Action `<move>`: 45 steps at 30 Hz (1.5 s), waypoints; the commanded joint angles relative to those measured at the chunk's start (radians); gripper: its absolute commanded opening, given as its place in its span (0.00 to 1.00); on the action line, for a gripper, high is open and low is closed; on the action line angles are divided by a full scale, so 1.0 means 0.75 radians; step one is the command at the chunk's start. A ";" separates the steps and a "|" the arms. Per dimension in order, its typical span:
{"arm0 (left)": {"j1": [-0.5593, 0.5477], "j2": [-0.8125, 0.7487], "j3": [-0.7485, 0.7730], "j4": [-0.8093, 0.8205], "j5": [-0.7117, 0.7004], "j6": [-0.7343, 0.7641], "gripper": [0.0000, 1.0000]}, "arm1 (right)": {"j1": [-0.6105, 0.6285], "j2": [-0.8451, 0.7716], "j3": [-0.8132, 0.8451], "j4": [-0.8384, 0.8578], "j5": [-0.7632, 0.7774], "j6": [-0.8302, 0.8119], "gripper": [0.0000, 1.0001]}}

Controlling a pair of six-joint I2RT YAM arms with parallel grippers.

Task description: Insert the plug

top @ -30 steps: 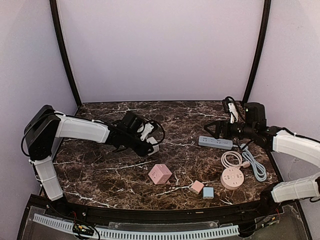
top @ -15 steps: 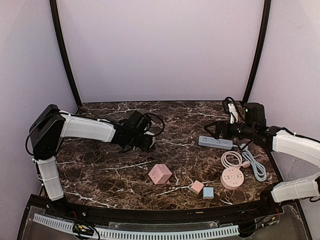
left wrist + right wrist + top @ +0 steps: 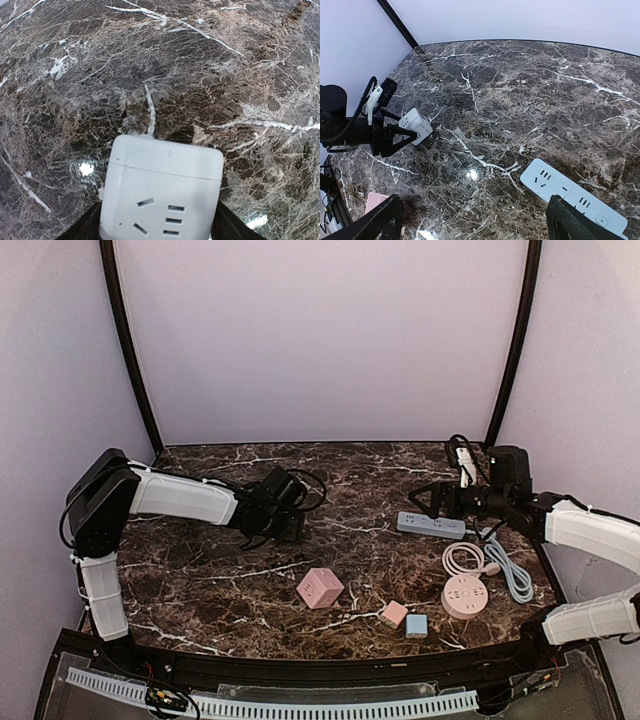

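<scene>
Over the marble table (image 3: 200,580), the right gripper (image 3: 427,498) is hanging wide open and empty near the grey power strip (image 3: 572,197), likely waiting to steady it. Well apart, the left gripper (image 3: 289,526) is opening around the white adapter cube (image 3: 162,190), seemingly the plug, fingers parting at its sides, letting it go low at the stone.

No lettering, brand, number or sign can be read in any view. The white socket cube (image 3: 162,187) shows only its slot openings on a plain face. The grey power strip (image 3: 572,196) shows slots and a small round button, with no legible marking. The round pink socket (image 3: 465,596) on the bench is too small to tell whether it carries any print.
</scene>
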 commanded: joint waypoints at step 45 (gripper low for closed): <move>-0.029 -0.159 -0.012 0.009 0.171 0.424 0.84 | 0.010 -0.038 -0.001 0.083 -0.012 -0.013 0.99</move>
